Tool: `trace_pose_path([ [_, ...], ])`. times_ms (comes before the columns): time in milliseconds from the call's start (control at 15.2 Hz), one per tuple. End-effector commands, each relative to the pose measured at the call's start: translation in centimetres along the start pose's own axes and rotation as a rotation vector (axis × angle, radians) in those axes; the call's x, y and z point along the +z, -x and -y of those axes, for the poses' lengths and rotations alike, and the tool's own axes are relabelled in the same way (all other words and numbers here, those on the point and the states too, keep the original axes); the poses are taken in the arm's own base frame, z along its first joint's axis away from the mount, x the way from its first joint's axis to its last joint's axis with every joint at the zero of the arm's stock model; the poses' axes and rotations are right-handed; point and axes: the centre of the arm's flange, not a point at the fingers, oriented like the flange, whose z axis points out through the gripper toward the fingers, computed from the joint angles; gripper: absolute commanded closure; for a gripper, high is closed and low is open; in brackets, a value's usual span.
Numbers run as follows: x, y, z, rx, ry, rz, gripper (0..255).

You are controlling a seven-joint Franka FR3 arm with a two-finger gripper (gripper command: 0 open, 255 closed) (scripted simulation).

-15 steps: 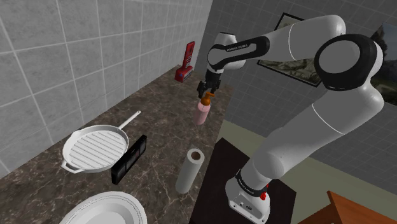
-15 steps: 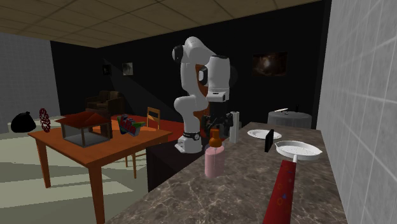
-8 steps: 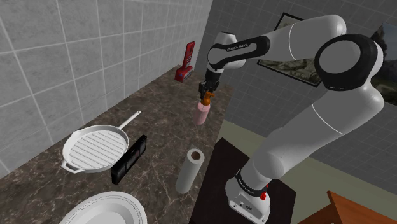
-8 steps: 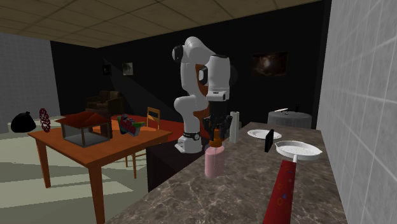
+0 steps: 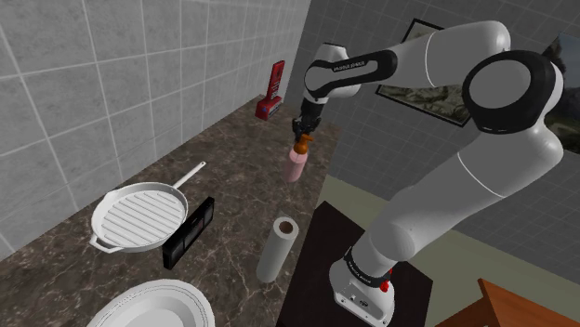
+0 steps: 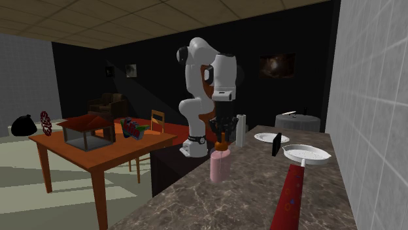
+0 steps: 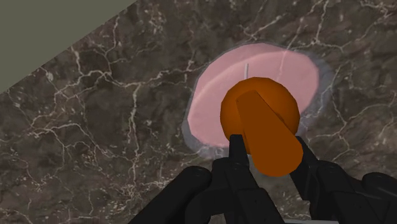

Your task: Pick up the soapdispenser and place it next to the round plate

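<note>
The soap dispenser [image 5: 295, 167] is a pink bottle with an orange pump top, standing upright on the dark marble counter [image 5: 232, 176] near its open edge. My black gripper [image 5: 302, 137] comes down from above and is shut on the orange pump. In the wrist view the fingers [image 7: 236, 153] clasp the pump [image 7: 261, 121] from both sides, with the pink body [image 7: 213, 105] beyond it. The second exterior view shows the gripper [image 6: 222, 136] on top of the bottle [image 6: 220, 166]. The round white plate [image 5: 153, 307] lies at the counter's near end.
A white grill pan [image 5: 139, 216], a black box [image 5: 189, 230] and an upright paper towel roll [image 5: 277, 249] stand between the bottle and the plate. A red box [image 5: 275, 90] leans at the tiled wall. A wooden table [image 6: 98, 147] stands on the floor beyond the counter.
The fingers stood apart around the orange pump and have closed onto it. The bottle stays in place on the counter.
</note>
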Motion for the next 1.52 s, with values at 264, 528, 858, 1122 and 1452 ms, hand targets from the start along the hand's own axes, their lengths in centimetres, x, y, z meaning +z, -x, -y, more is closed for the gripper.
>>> trace_pose_path([
  [264,-3.0,0.1,0.0,0.000,0.000,0.004,255],
  [528,-5.1,0.1,0.0,0.000,0.000,0.004,255],
  [858,-7.7,0.2,0.0,0.000,0.000,0.004,255],
  [1122,-9.8,0.2,-0.1,0.000,0.000,0.004,255],
  [1452,-12.5,0.2,-0.1,0.000,0.000,0.004,255],
])
